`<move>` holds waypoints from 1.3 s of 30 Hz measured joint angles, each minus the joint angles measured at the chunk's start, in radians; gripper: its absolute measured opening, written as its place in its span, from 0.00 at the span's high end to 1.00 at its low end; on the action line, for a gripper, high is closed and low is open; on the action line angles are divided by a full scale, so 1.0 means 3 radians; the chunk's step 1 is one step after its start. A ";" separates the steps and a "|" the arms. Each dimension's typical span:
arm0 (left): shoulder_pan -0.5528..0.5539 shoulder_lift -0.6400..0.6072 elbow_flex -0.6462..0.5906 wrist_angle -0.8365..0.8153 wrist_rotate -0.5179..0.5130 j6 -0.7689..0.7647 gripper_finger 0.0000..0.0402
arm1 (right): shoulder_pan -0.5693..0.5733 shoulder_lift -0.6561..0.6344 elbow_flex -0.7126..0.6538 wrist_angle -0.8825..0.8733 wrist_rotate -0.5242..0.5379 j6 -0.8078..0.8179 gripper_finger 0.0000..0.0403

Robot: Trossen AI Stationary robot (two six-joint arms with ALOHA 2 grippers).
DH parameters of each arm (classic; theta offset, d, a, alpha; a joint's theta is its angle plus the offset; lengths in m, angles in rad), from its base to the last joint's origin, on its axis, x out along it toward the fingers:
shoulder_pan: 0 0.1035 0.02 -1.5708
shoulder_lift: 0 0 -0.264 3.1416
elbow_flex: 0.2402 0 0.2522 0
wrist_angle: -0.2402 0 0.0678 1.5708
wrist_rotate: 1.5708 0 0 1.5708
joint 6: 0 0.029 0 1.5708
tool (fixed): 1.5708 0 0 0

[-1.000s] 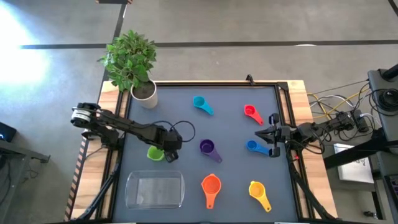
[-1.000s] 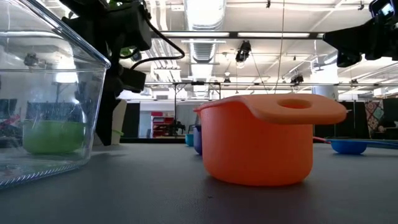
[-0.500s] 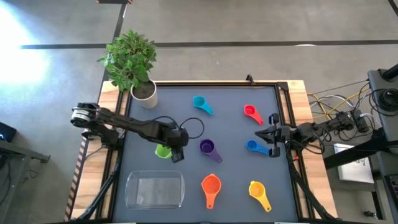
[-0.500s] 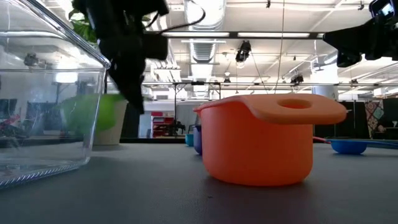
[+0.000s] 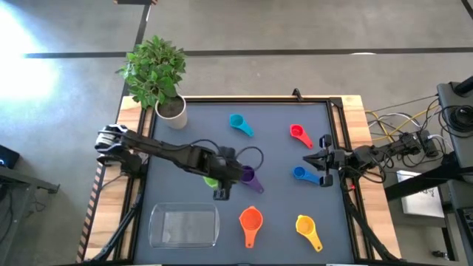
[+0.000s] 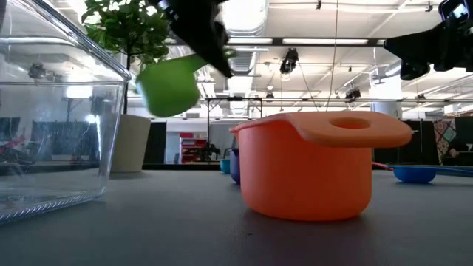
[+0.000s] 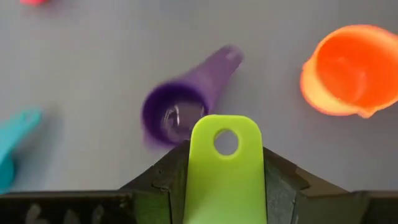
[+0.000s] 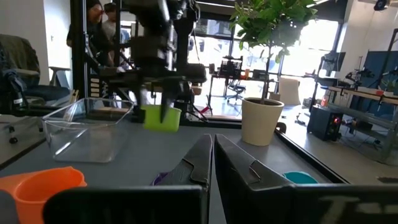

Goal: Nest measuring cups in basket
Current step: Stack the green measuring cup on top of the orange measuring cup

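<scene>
Honestly the green cup [image 7: 225, 168] looks light and stiff, left gripper [image 5: 219, 179] clamping its flat handle mid-table, right gripper [image 5: 316, 159] closed empty.

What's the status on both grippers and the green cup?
Left gripper clamps green cup by its handle, airborne near purple cup. Right gripper shut, idle at the table's right side. Basket empty.

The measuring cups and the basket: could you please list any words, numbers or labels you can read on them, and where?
None can be read.
Green cup, held by the left gripper: its handle shows only a hole.
Orange cup: plain.
Purple cup: blurred.
Basket: clear, unmarked.
</scene>
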 joint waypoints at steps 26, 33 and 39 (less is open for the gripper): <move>-0.0642 0.2204 0.3089 -0.0837 0.0605 0.1221 0.70 | 0.0000 0.0000 0.0000 -0.0024 0.0000 -0.0001 0.98; -0.0695 0.2286 0.2945 -0.0646 0.0774 0.1336 0.70 | 0.0000 0.0000 0.0000 -0.0051 0.0000 0.0000 0.98; -0.0708 0.2286 0.2819 -0.0674 0.0655 0.1464 0.70 | 0.0000 0.0024 0.0000 -0.0051 0.0000 -0.0001 0.98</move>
